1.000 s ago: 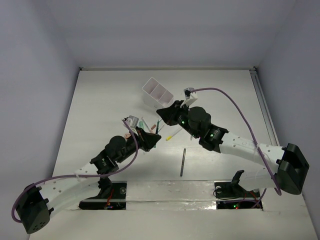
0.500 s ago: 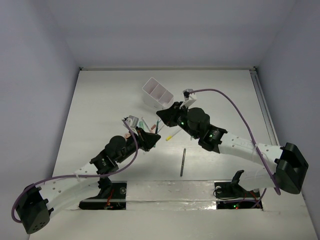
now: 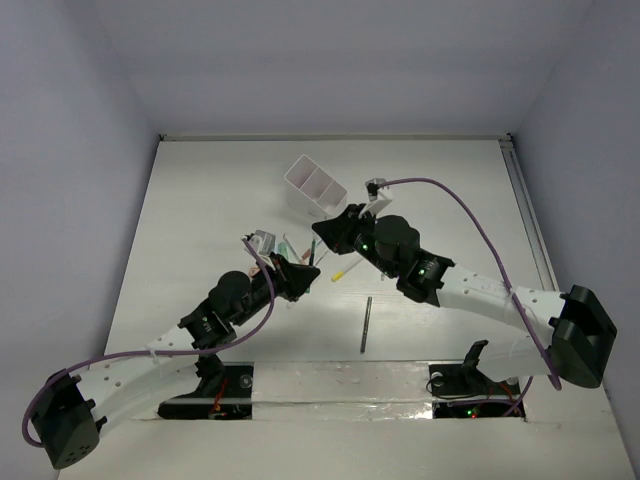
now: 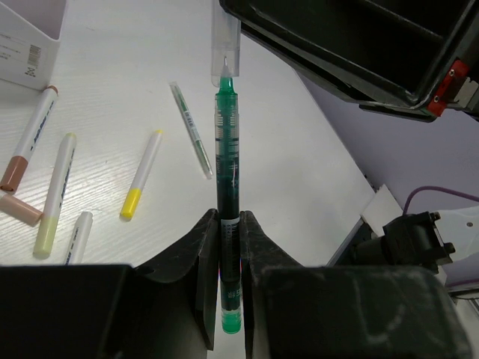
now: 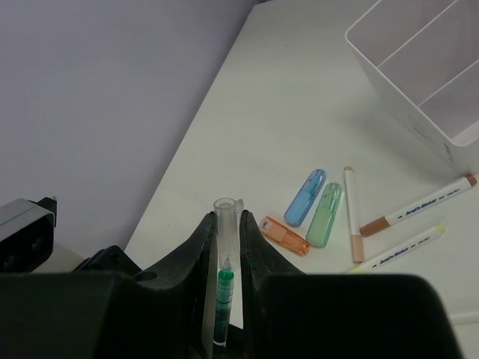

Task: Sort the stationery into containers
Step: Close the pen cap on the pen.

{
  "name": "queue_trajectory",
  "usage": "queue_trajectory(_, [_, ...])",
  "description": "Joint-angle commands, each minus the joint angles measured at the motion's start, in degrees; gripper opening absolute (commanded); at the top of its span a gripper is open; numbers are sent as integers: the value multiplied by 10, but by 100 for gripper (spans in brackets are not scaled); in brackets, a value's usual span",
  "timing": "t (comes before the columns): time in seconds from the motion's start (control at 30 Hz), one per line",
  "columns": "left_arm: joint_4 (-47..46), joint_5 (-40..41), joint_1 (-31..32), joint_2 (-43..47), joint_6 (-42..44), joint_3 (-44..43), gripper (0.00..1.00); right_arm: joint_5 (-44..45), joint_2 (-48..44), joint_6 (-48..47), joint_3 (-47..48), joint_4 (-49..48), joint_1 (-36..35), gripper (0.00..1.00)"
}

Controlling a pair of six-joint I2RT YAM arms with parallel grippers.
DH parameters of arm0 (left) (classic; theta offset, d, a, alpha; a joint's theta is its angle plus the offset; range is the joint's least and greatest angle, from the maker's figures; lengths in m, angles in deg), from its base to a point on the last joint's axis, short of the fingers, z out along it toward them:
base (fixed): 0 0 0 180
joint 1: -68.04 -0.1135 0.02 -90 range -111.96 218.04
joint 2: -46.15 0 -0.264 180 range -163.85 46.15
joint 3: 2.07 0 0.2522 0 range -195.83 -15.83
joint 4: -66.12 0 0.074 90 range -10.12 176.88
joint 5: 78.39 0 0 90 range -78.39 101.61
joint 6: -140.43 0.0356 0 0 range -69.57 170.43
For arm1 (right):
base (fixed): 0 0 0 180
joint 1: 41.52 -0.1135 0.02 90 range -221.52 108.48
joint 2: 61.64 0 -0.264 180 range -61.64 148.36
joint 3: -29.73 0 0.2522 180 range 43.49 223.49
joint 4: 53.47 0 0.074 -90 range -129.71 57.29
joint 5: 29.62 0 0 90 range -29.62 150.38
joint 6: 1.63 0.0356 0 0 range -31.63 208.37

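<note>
Green pen (image 4: 227,149) is up off the bench (image 3: 200,200), near its middle, clamped lengthwise in the left end effector (image 4: 227,247). Its tip sits right at the mouth of a clear cap (image 5: 223,217), which the right end effector (image 5: 224,247) has pinched tight. Capping looks like the job here, so it's all about alignment: keep pen and cap on one line and push straight along the barrel. Both grips need to be firm so nothing twists, and the push should end once the cap seats.

Now the count! One white box (image 3: 315,187) toward the far edge, three compartments. Three chunky pieces near it: one blue piece (image 5: 305,197), one green piece (image 5: 324,215), one orange piece (image 5: 284,234). Six slim markers and pens (image 4: 142,183) lie loose in the left wrist view. One dark grey pen (image 3: 366,323) lies alone toward the near edge.
</note>
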Motion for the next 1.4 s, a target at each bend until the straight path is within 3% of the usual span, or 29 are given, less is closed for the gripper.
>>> queue_trajectory(0.0, [-22, 13, -5, 5, 10, -30, 0, -6, -8, 5, -8, -46, 3, 0])
queue_trajectory(0.43, [-26, 6, -5, -5, 8, -28, 0, 10, -29, -1, -11, -48, 3, 0])
queue_trajectory(1.37, [-9, 51, -5, 2, 41, -52, 0, -71, 2, 57, -13, -34, 3, 0])
